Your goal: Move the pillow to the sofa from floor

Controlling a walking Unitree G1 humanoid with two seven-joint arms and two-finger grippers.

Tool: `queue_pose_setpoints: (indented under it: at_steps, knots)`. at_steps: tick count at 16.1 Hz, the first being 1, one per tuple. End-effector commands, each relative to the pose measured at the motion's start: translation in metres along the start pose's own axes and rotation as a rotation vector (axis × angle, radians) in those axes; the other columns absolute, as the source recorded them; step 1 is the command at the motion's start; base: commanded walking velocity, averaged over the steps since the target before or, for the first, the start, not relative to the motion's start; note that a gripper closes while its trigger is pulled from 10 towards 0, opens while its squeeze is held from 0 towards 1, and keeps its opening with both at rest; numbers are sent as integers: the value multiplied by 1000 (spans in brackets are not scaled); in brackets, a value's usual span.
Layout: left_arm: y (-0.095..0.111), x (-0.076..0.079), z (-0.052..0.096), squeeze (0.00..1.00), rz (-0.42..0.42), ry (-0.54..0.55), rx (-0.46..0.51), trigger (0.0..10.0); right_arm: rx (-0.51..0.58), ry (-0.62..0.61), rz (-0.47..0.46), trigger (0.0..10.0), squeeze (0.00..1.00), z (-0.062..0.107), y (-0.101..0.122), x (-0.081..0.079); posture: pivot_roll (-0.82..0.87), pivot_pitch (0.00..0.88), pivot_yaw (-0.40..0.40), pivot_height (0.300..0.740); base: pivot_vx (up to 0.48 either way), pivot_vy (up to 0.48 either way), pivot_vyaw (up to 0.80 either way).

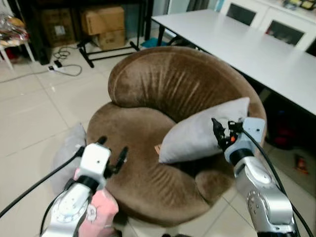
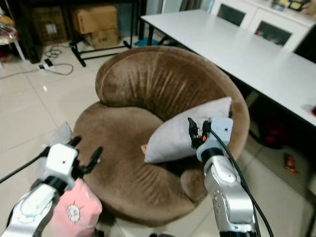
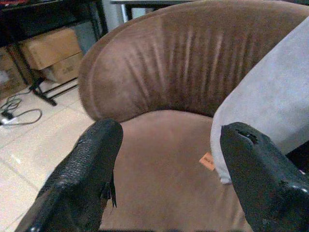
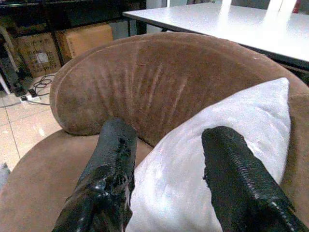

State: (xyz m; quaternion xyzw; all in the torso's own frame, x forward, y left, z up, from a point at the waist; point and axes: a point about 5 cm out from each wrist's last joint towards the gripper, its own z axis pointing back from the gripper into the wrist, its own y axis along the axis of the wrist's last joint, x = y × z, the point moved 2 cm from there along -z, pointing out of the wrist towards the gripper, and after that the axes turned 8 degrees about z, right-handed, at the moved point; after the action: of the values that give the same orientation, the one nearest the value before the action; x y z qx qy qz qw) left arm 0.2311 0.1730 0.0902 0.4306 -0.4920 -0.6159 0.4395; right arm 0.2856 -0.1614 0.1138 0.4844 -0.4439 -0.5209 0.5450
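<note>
A light grey pillow [image 1: 205,131] leans on the seat of the round brown sofa chair [image 1: 163,84], against the right side of its backrest. My right gripper [image 1: 223,126] is open just in front of this pillow's right half, and the pillow [image 4: 212,159] shows between and behind its fingers [image 4: 113,154]. A second grey pillow [image 1: 68,153] lies on the floor to the left of the chair. Above the chair's front left rim, my left gripper [image 1: 112,147] is open with nothing between its fingers [image 3: 89,164].
A pink cushion-like thing [image 1: 100,213] sits under my left arm at the bottom left. A long white table [image 1: 256,44] stands close on the right. Cardboard boxes [image 1: 101,22], a black stand and a power strip with cables [image 1: 60,67] are at the back left on the tiled floor.
</note>
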Motion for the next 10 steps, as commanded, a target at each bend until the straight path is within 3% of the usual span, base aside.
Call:
queue_pose_setpoints:
  at_steps: [1, 5, 10]
  knots:
    - [1, 2, 2, 0, -9, 31, 7, 10000, -35, 3, 47, 10000, 0, 0, -3, 7, 75, 0, -138, 740, -285, 0, 0]
    - [2, -2, -2, 0, 5, 51, 22, 10000, -69, 44, 110, 10000, 0, -4, -6, 2, 74, 0, -149, 740, -270, 0, 0]
    - [4, -9, -3, 0, 38, 123, 37, 10000, -127, 28, 169, 10000, 0, -1, -14, 8, 66, 0, -143, 740, 0, 0, 0]
